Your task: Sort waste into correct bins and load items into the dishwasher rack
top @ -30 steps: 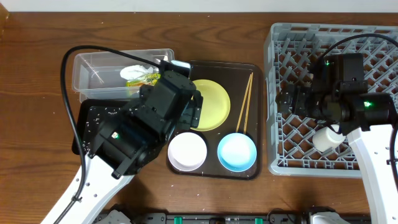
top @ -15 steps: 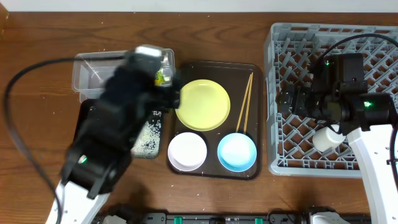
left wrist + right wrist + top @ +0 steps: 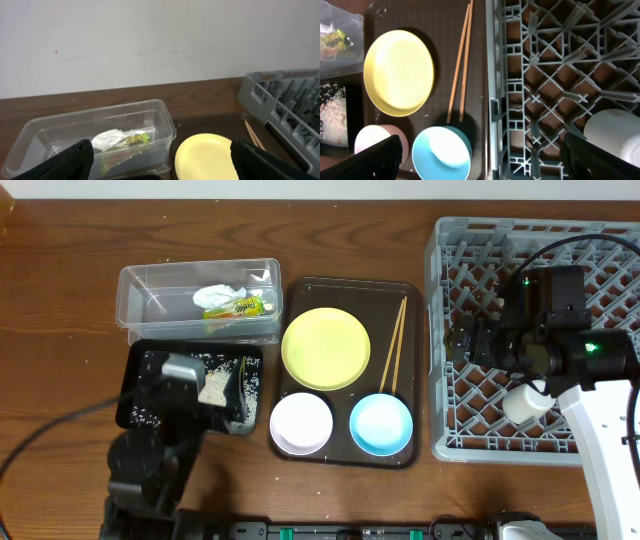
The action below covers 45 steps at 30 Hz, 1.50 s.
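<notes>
Waste sorting looks still in hand; most dishes are yet to be loaded. The tissue (image 3: 218, 294) & snack wrapper (image 3: 237, 306) lie in the clear tub (image 3: 150, 305). The rice scraps (image 3: 212, 385) are spread in the black tray (image 3: 135, 385) just in front of it.

1 item is loaded: the white cup (image 3: 527, 400) lies on its side in the rack (image 3: 600, 240), near its front-middle part.

4 items wait on the brown serving tray (image 3: 345, 288), between bins & rack:
- yellow plate (image 3: 325, 348), flat & empty
- chopsticks (image 3: 393, 345), side by side along the plate's right
- white bowl (image 3: 301, 423) & blue bowl (image 3: 381, 424), upright at the tray's front, apparently empty

The left pincer (image 3: 165, 161) is high over the black tray, spread wide w/ nothing in it. The right pincer (image 3: 487, 157) hangs over the rack's left side, also spread wide & empty.

Next move, prob.: the left arm goes down to the black tray for the rice scraps. The right is nearer the blue bowl & chopsticks. A bowl needs a rim grip, then a lift over the rack wall & a tilt in among the pegs. The chopsticks are thin & flat on the tray, so likely the fiddliest pick.
</notes>
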### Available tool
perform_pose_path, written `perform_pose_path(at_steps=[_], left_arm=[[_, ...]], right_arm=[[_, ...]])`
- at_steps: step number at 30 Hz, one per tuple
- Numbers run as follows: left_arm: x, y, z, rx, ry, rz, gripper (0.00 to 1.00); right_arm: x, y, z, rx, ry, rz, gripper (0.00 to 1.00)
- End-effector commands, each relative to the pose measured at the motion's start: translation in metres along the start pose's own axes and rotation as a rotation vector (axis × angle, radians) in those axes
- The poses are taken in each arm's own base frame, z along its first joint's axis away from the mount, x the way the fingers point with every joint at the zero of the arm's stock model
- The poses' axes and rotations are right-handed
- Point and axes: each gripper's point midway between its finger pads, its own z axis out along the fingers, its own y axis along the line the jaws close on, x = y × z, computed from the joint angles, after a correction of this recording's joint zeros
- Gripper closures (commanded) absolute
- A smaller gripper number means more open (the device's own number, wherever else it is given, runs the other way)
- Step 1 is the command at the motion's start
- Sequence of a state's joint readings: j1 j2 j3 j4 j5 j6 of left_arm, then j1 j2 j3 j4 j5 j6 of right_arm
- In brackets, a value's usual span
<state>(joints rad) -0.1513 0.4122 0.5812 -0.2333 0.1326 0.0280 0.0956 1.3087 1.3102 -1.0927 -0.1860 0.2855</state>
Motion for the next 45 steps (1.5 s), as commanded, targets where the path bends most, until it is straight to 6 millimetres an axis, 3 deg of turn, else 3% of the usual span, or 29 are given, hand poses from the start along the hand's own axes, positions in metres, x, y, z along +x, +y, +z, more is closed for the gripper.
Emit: perform_pose_path(at_steps=[1, 11, 22, 43, 45], left_arm=[[0.017, 0.002, -0.005, -0.002, -0.027, 0.016, 0.10], [0.084, 0.006, -0.002, -0.003, -0.065, 0.019, 0.10], [0.143, 0.010, 0.013, -0.009, -0.005, 0.013, 0.10], [0.142, 0.010, 0.013, -0.009, -0.009, 0.014, 0.09], [0.142, 0.010, 0.013, -0.009, -0.009, 0.014, 0.09]], right_arm=[[-0.004, 0.004, -0.003, -0.006, -0.012, 0.003, 0.01], [-0.004, 0.004, -0.003, -0.006, -0.012, 0.003, 0.01], [-0.004, 0.004, -0.003, -0.006, -0.012, 0.003, 0.01], [-0.004, 0.004, -0.003, -0.006, -0.012, 0.003, 0.01], [-0.015, 0.009, -0.004, -0.028, -0.057, 0.025, 0.01]])
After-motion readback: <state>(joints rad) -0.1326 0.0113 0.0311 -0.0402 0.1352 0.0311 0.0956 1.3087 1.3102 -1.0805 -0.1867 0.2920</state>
